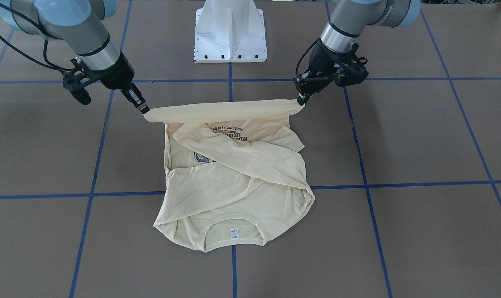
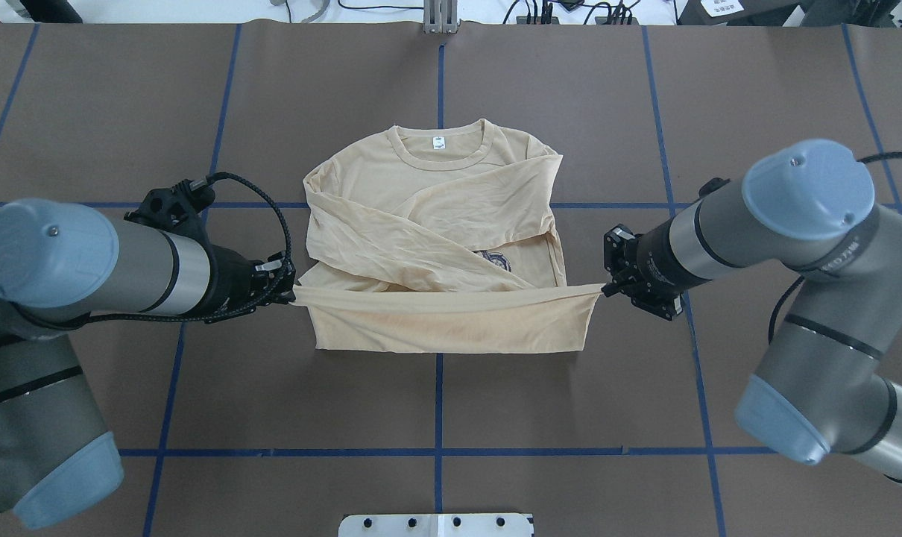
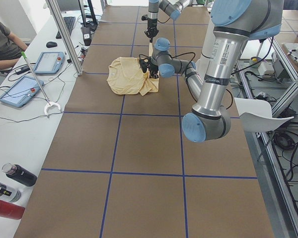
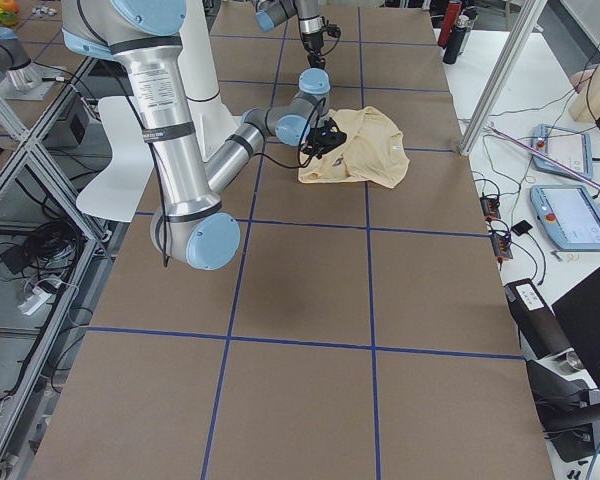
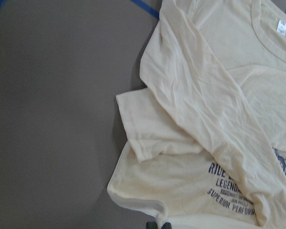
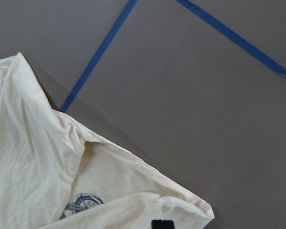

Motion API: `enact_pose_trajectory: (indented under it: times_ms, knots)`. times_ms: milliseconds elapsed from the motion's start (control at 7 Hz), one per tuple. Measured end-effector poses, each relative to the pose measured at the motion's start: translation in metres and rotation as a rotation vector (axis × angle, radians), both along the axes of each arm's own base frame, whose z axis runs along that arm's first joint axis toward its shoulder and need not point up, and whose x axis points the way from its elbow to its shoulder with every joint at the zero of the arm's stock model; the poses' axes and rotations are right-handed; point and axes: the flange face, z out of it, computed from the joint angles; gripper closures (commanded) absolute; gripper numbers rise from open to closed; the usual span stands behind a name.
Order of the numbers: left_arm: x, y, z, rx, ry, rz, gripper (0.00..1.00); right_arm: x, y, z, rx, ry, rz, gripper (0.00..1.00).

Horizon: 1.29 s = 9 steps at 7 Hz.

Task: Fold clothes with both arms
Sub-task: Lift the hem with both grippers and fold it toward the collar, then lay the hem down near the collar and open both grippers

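The pale cream-yellow shirt lies on the brown table with its neckline and white label on the far side from the robot and both sleeves crossed over the chest. My left gripper and right gripper are each shut on a corner of the bottom hem. They hold it stretched taut between them, lifted above the table. In the front-facing view the left gripper is on the right and the right gripper on the left. The navy print shows under the raised hem.
The white pedestal base stands at the robot's side of the table. Blue tape lines cross the brown table cover. In the exterior left view tablets and bottles lie on a side bench, where a person sits.
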Motion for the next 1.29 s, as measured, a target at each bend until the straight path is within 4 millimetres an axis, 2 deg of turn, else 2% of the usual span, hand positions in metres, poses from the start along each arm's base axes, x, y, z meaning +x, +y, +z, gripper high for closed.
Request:
enact_pose_trajectory:
  times_ms: [429, 857, 1000, 1286]
  knots:
    - [0.002, -0.067, 0.003, 0.019, -0.042, -0.064, 1.00, -0.015, -0.081, 0.000, 0.017, 0.076, 0.016, 1.00]
    - [0.008, -0.138, 0.022, 0.047, -0.085, -0.114, 1.00, -0.043, -0.169, -0.002, 0.043, 0.152, 0.000, 1.00]
    - [0.010, -0.155, 0.027, 0.056, -0.092, -0.124, 1.00, -0.050, -0.190, -0.002, 0.059, 0.174, -0.008, 1.00]
    - [0.020, -0.181, 0.031, 0.058, -0.109, -0.133, 1.00, -0.058, -0.216, 0.002, 0.099, 0.210, -0.018, 1.00]
